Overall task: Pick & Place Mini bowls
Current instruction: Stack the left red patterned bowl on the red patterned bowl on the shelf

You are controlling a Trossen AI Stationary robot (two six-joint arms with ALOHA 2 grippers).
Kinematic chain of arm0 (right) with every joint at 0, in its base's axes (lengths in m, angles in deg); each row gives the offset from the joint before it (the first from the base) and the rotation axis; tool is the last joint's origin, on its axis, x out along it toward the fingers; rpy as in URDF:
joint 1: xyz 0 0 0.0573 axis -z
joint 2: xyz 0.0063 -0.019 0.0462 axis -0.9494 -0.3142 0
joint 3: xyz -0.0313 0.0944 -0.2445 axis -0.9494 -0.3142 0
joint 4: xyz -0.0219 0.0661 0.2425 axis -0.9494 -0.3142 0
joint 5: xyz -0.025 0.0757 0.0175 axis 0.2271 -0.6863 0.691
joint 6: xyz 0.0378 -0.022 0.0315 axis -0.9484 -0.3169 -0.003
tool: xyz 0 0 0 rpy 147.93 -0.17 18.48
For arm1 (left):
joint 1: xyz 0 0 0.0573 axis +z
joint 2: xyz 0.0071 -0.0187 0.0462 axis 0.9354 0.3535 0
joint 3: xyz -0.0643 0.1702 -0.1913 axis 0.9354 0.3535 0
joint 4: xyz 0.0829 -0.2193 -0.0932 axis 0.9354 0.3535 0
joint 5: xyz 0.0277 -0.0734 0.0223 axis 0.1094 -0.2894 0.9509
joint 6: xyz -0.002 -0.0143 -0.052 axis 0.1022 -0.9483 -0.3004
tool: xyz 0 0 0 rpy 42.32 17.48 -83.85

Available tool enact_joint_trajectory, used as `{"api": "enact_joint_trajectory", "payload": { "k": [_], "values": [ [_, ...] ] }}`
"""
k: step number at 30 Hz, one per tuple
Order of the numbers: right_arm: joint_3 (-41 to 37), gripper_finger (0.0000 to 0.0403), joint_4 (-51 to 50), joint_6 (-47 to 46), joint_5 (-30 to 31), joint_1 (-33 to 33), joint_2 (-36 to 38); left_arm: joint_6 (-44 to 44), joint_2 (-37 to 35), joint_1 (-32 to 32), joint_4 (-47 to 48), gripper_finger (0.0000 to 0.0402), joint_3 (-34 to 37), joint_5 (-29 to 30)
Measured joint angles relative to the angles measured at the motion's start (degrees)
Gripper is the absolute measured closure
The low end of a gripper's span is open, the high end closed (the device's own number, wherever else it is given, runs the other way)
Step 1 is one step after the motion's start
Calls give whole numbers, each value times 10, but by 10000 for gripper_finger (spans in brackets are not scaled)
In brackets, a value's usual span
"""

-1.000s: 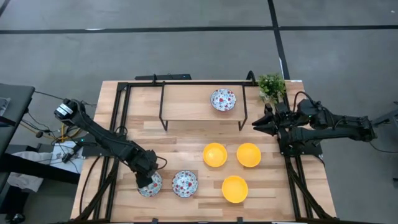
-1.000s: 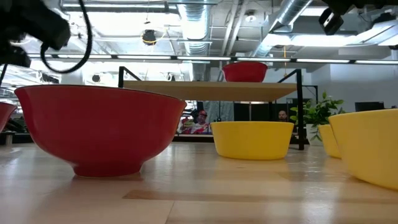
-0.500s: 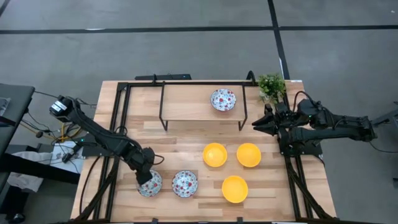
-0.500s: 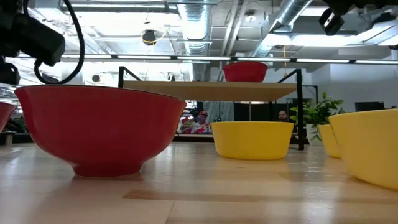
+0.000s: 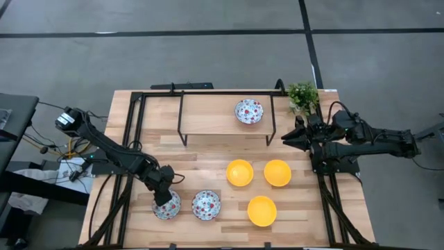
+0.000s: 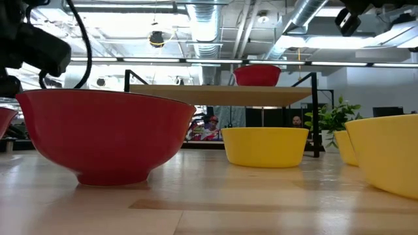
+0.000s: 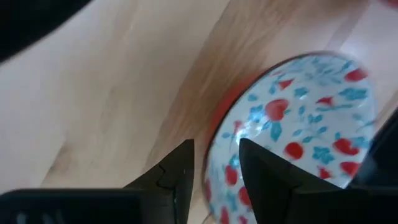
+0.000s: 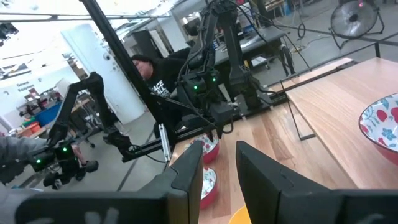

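Note:
Three red floral mini bowls show. One (image 5: 167, 207) sits at the near left, a second (image 5: 206, 205) is beside it, and a third (image 5: 249, 111) stands on the raised shelf (image 5: 208, 114). Three yellow mini bowls (image 5: 240, 173) (image 5: 277, 173) (image 5: 262, 211) rest on the table at centre right. My left gripper (image 7: 216, 147) points steeply down over the near-left bowl (image 7: 298, 118). It is open, with one finger outside the bowl's far-left rim (image 7: 214, 127) and one inside. My right gripper (image 5: 286, 139) hangs level at the right, open, with nothing between its fingers (image 8: 219, 149).
A black frame (image 5: 135, 132) runs along the table's edges and carries the shelf. A small green plant (image 5: 303, 96) stands at the far right corner. Bare wood lies between the two groups of bowls. People and other robot arms show beyond the table.
My left gripper has sunk toward the near-left floral bowl and tipped more steeply downward. Its fingers keep the same gap. The bowls have not moved.

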Motion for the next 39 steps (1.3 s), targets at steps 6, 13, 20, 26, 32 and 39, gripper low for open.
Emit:
{"api": "enact_joint_trajectory", "payload": {
  "k": [6, 13, 20, 26, 32, 39],
  "values": [
    [0, 317, 0, -7, 1, 0, 0, 0, 0, 5, -13, 310, 14, 0],
    [0, 317, 0, -7, 2, 0, 0, 0, 0, 5, -27, 351, 23, 0],
    [0, 317, 1, -7, 2, 0, 0, 0, -1, 5, -54, 389, 34, -11],
    [0, 317, 2, -7, 2, 0, 0, 0, -3, 5, -57, 392, 36, -14],
    [0, 317, 28, -39, 2, 0, -1, -3, -59, 5, -34, 392, 31, -14],
    [0, 317, 47, -42, -2, 0, -1, -51, -175, 5, -7, 392, 6, 61]
  ]
}}
